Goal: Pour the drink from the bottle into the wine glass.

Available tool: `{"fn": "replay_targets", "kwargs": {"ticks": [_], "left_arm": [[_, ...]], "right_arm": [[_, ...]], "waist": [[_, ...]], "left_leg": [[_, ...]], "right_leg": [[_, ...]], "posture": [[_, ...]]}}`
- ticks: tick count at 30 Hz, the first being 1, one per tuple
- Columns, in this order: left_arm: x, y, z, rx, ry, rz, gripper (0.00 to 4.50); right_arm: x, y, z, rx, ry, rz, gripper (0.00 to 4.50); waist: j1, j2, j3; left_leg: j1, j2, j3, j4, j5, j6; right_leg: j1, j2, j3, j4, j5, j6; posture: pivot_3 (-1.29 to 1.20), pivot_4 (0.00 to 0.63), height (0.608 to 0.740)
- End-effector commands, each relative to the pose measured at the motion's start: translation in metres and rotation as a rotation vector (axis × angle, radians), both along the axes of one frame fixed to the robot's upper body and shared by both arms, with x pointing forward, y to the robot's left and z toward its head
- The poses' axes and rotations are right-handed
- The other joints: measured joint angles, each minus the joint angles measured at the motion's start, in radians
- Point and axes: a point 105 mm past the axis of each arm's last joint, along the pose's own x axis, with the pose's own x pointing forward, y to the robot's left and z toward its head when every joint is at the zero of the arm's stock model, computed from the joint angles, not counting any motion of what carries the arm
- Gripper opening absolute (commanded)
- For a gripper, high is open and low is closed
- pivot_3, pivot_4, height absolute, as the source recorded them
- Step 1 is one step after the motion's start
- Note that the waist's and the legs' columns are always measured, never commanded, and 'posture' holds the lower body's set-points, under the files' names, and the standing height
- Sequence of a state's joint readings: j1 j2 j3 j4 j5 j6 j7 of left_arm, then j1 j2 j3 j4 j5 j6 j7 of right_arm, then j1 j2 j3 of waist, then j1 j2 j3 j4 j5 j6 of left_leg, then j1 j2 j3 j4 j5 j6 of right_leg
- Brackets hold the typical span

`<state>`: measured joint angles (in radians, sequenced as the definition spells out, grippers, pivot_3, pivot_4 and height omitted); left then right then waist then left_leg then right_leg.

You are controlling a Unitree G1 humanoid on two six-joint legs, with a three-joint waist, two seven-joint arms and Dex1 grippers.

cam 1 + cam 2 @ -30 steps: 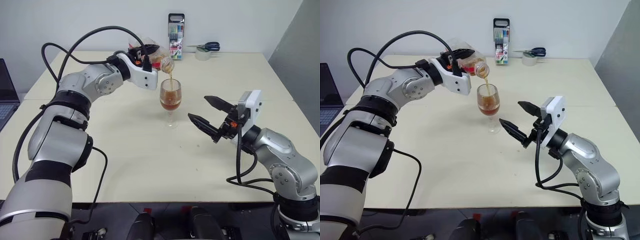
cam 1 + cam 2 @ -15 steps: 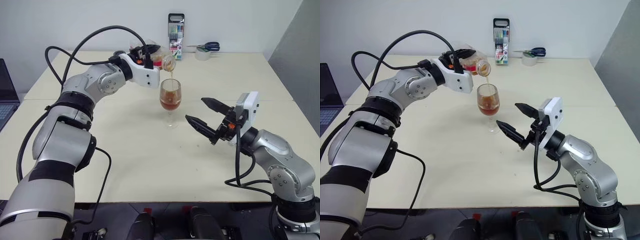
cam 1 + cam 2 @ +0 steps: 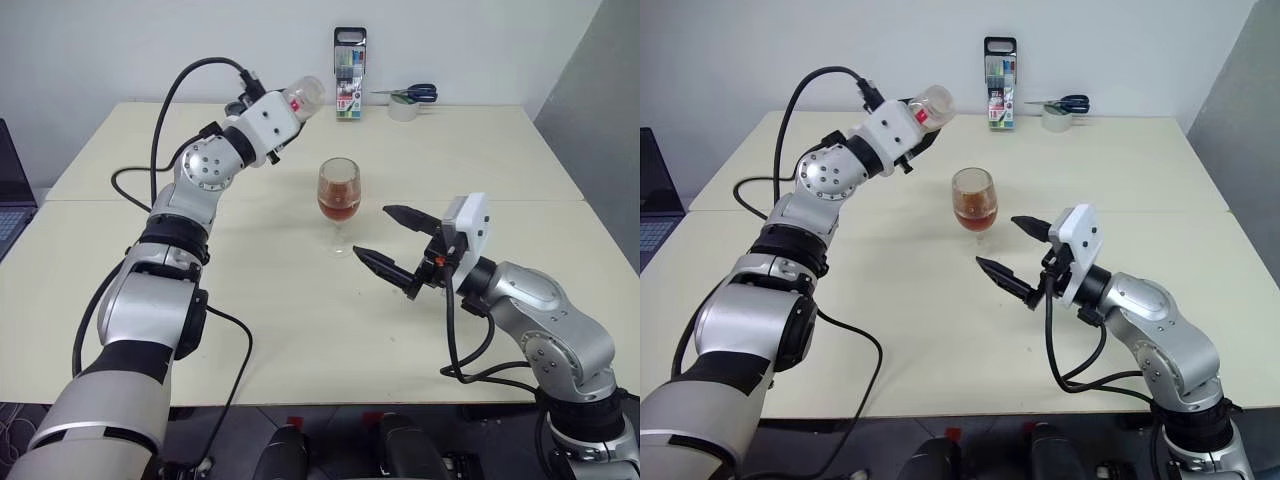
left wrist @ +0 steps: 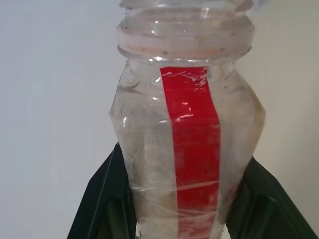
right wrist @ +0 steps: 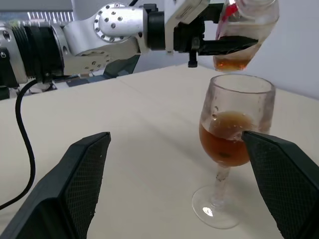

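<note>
A laptop, cut off at the far left edge, sits beside the cream table. The left gripper is clenched around the bottle, held up above the table and to the left of the wine glass, mouth tilted up and apart from the glass rim. From the head, the gripper's white housing hides most of the bottle's body; the left wrist view gives what that hides: 2 black fingers pressing either side of the clear body with its red label strip, the neck cut off at the frame edge. The right wrist view adds a small pool of amber drink left in the bottle's low end. The wine glass stands upright near the table's middle, its bowl roughly half filled with the drink. Just to its right the right gripper hovers released, fingers spread wide, grasping nothing, near the glass's foot but apart from it. At the far edge, against a plain white wall, stand a marker-pen case, a tape roll and blue-handled scissors resting on the roll; a grey panel closes the right side
</note>
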<state>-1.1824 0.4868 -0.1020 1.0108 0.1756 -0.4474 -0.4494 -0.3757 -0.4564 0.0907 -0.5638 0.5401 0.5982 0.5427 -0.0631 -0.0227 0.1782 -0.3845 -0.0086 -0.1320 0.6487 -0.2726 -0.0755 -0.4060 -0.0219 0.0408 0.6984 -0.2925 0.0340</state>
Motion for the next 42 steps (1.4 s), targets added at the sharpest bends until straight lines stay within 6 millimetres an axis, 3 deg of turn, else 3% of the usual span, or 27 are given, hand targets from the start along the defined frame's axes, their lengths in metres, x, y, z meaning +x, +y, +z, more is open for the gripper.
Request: {"fn": "replay_targets", "kwargs": {"ticks": [1, 6, 15, 22, 29, 37, 42], "left_arm": [[-0.006, 0.020, 0.015, -0.208, 0.013, 0.015, 1.76], [-0.016, 0.068, -0.030, -0.475, 0.181, 0.141, 1.76], [-0.052, 0.131, -0.082, -0.637, 0.303, 0.329, 1.76], [-0.062, 0.149, -0.105, -0.704, 0.355, 0.377, 1.76], [-0.065, 0.153, -0.118, -0.701, 0.367, 0.381, 1.76], [-0.067, 0.152, -0.122, -0.694, 0.362, 0.377, 4.39], [-0.069, 0.150, -0.125, -0.641, 0.367, 0.376, 4.45]], "right_arm": [[-0.005, 0.014, 0.005, -0.062, -0.051, 0.056, 4.50], [-0.004, 0.033, -0.011, -0.200, -0.006, 0.107, 4.50], [0.005, 0.056, 0.004, -0.170, 0.019, 0.139, 4.50], [0.016, 0.057, 0.009, -0.141, 0.031, 0.097, 4.50], [0.015, 0.058, 0.008, -0.141, 0.032, 0.107, 4.50], [0.012, 0.060, 0.006, -0.138, 0.038, 0.120, 4.50], [0.013, 0.059, 0.000, -0.135, 0.040, 0.110, 4.50]], "waist": [[-0.004, 0.000, 0.000], [-0.019, 0.000, -0.001], [-0.016, -0.003, -0.002], [-0.002, -0.004, -0.003], [0.003, -0.004, -0.003], [0.004, -0.004, -0.004], [0.005, -0.004, -0.004]], "left_leg": [[0.000, 0.000, 0.000, 0.000, 0.000, -0.001], [0.001, 0.001, -0.001, 0.000, 0.001, -0.001], [0.000, 0.000, -0.003, 0.001, 0.001, -0.001], [0.001, 0.000, -0.002, 0.001, 0.000, -0.001], [0.002, 0.000, -0.001, 0.000, 0.000, 0.000], [0.001, 0.000, -0.001, 0.000, -0.001, 0.002], [0.001, 0.000, -0.001, 0.000, -0.001, 0.002]], "right_leg": [[0.000, 0.000, 0.000, 0.000, 0.000, 0.000], [0.000, 0.000, 0.000, 0.001, 0.000, 0.000], [0.000, -0.001, -0.001, 0.001, 0.000, 0.000], [0.000, -0.002, -0.001, 0.000, 0.000, 0.000], [0.000, -0.002, 0.000, 0.000, 0.000, 0.000], [0.000, -0.002, 0.000, 0.000, 0.000, 0.000], [0.000, -0.002, 0.000, 0.000, 0.000, 0.000]], "posture": [[0.00, 0.150, 0.740], [0.00, 0.150, 0.740], [0.00, 0.150, 0.740], [0.00, 0.150, 0.740], [0.00, 0.150, 0.740], [0.00, 0.150, 0.740], [0.00, 0.150, 0.740]]}}
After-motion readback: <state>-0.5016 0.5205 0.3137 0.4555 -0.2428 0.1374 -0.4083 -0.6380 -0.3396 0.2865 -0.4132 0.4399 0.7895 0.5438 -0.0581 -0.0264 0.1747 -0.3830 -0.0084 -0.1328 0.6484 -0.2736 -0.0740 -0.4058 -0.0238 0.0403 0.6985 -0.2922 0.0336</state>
